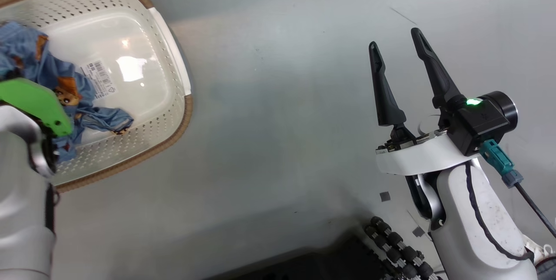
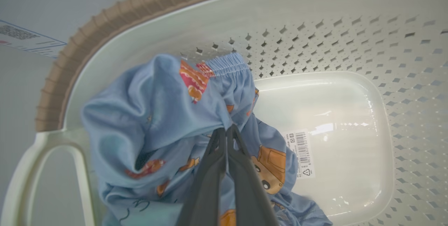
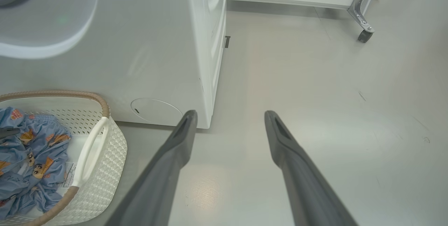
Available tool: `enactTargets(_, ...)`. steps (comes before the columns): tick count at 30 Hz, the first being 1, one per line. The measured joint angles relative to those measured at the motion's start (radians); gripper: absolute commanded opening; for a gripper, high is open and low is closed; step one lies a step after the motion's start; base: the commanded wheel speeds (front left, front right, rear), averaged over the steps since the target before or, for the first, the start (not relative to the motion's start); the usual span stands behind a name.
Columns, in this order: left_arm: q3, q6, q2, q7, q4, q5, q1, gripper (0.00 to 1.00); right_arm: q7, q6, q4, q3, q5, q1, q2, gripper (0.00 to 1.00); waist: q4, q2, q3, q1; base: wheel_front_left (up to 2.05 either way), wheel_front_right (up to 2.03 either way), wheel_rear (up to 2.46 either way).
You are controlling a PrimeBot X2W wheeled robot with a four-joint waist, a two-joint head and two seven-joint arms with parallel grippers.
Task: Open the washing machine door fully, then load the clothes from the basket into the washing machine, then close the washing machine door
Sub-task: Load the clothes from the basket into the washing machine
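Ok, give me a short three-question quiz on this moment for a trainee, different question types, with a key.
1. True or false: the left gripper is shut on the clothes.
2. Where in the basket is the barcode sticker? A on its floor; B on a handle; C on the brown rim.
3. Fill in: the right gripper is ____ and holds nothing.
Key: 1 true; 2 A; 3 open.
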Motion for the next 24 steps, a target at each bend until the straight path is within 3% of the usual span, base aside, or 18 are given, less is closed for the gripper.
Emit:
enactTargets(8,0.004,-0.038,-0.102,-0.146,-0.013,-0.053,0.096,0.0,0.0,0.003,0.032,-0.041,-0.019,-0.001,0.0,1.0,0.045,0.0,-0.085,0.0,0.0,0.0,0.0)
enactTargets(14,0.002,-0.092,-0.153,-0.255,-0.04,-0.085,0.162,0.0,0.0,0.012,0.049,-0.072,-0.025,0.015,-0.013,1.0,0.087,0.0001,-0.162,0.0,0.0,0.0,0.0)
enactTargets(18,-0.004,-0.124,-0.18,-0.322,-0.051,-0.091,0.206,0.0,0.0,0.021,0.055,-0.091,-0.027,0.041,-0.02,1.0,0.118,0.0,-0.215,0.0,0.0,0.0,0.0)
enactTargets(24,-0.009,-0.161,-0.188,-0.331,-0.083,-0.113,0.274,0.0,0.0,0.03,0.06,-0.107,-0.036,0.074,-0.027,1.0,0.156,0.0,-0.285,0.0,0.0,0.0,0.0)
